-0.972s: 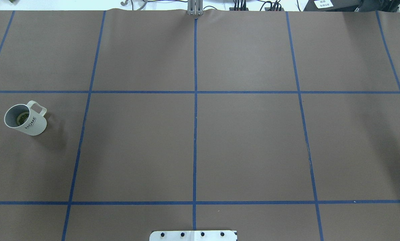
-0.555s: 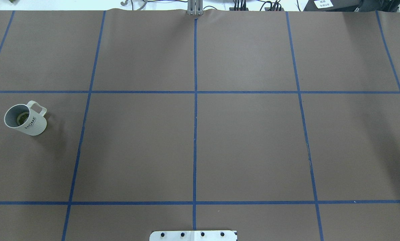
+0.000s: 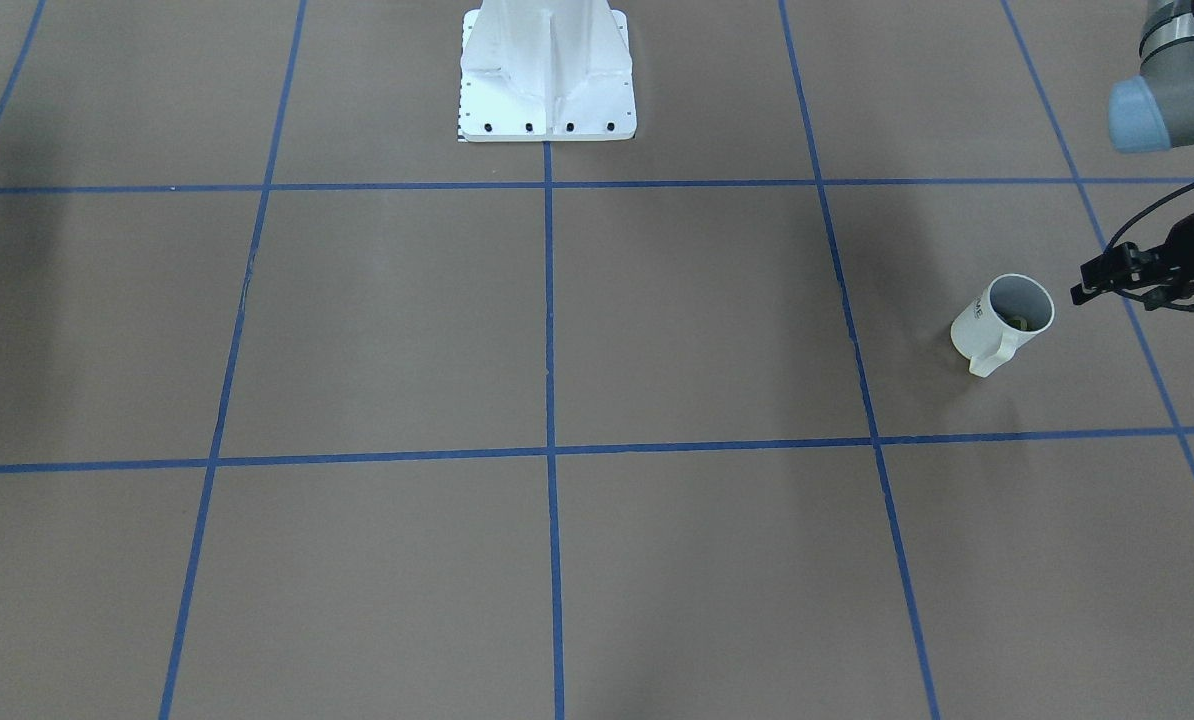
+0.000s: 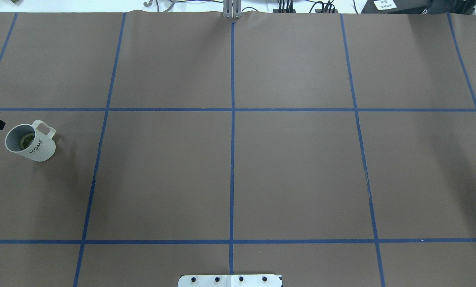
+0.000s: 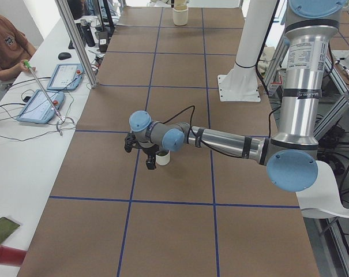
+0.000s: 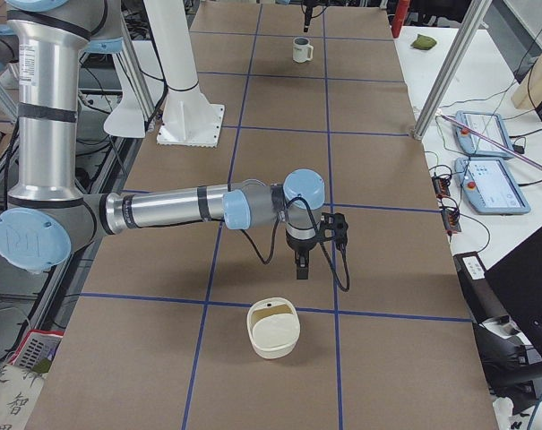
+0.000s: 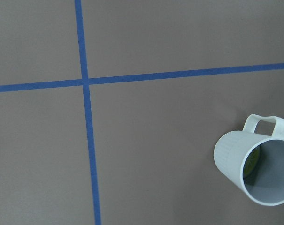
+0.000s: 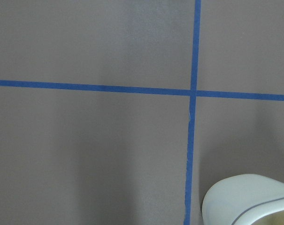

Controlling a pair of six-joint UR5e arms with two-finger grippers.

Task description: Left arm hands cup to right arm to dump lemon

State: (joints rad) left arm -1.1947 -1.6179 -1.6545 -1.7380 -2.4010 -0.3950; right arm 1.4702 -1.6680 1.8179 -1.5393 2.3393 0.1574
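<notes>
The cup (image 4: 30, 140) stands upright at the far left of the overhead frame on the desk (image 4: 294, 179), handle toward upper right, lemon (image 4: 26, 140) inside; both arms' jaws stand open.

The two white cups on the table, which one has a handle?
The mug lettered HOME, beside the left pincer, with lemon inside. The wider tub near the right arm shows no handle.

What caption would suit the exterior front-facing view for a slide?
Left end effector beside the upright cup, lemon inside.
</notes>
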